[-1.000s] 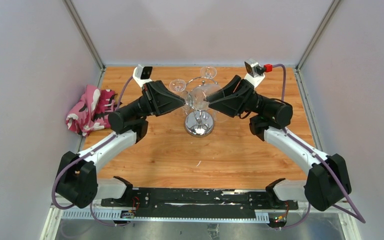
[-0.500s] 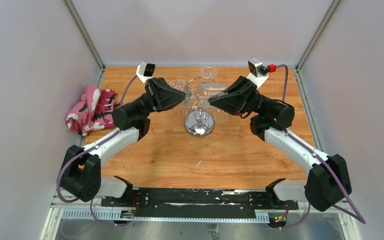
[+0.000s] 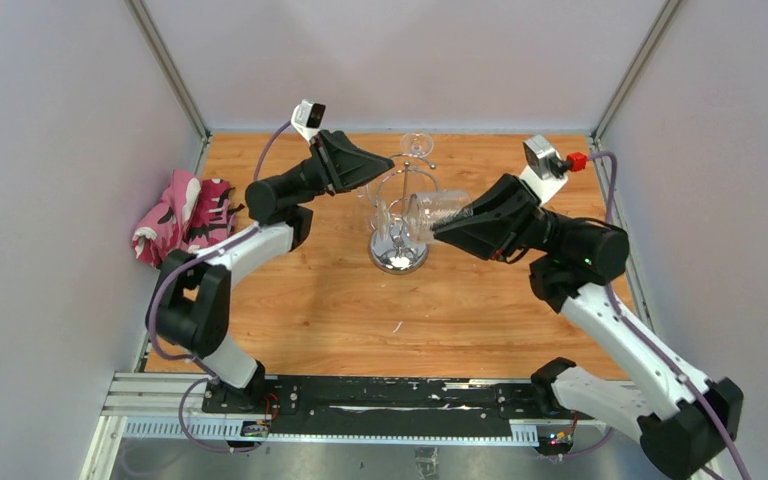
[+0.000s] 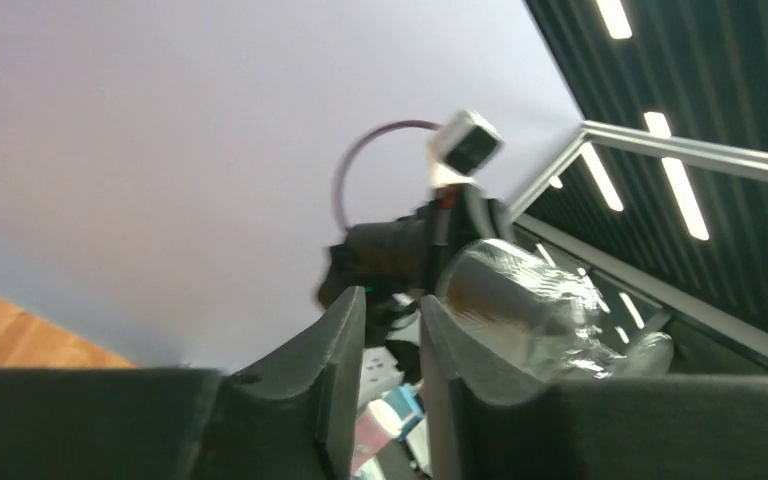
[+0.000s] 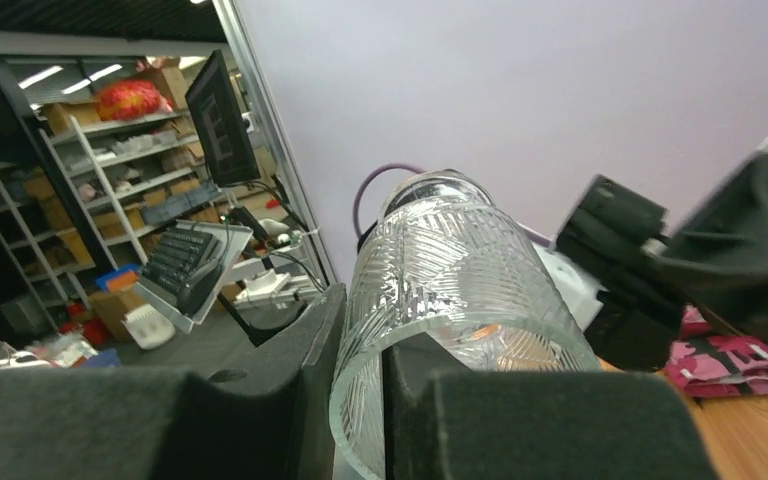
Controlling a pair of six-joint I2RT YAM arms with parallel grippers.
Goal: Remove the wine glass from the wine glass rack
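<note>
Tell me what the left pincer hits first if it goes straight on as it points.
Probably the right arm holding the wine glass; the rack's wire top may lie nearer, but depth is unclear.

Open tabletop (image 3: 360,320) from 4 to 8 o'clock of the wine glass rack (image 3: 398,257). Blocked at 12 by a hanging glass (image 3: 416,145), at 10 by the left arm (image 3: 282,190), at 3 by the right arm (image 3: 560,240) holding the wine glass (image 3: 432,212). Pink cloth (image 3: 182,218) at 9.
</note>
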